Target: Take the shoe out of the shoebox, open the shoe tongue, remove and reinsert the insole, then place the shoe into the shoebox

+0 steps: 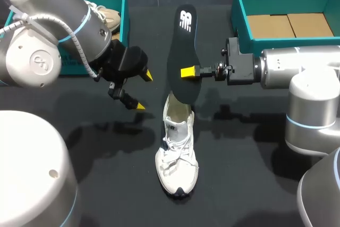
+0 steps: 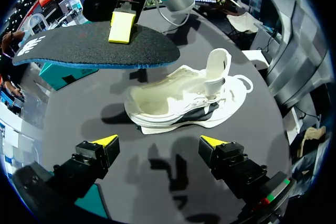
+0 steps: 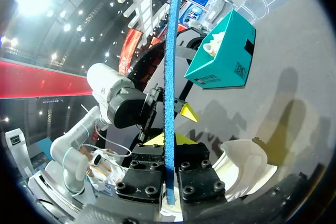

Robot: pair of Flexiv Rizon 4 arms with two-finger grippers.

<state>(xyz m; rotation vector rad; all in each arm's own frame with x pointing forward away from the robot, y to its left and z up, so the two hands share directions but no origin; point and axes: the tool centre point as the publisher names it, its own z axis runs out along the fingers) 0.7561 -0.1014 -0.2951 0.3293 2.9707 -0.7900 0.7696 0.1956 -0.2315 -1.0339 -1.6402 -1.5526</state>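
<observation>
- Currently, right end effector grips the insole mid-length, holding it clear above the shoe, apparently lined up for reinsertion.
- Left end effector open, empty; shoe stands just ahead on the surface, probably awaiting steadying.

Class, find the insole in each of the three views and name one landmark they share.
Head: insole mid-table, over the shoe, in the right gripper.
Left wrist: ahead of the left gripper, over the shoe.
Right wrist: edge-on, in the right gripper.
Landmark: the shoe.
</observation>
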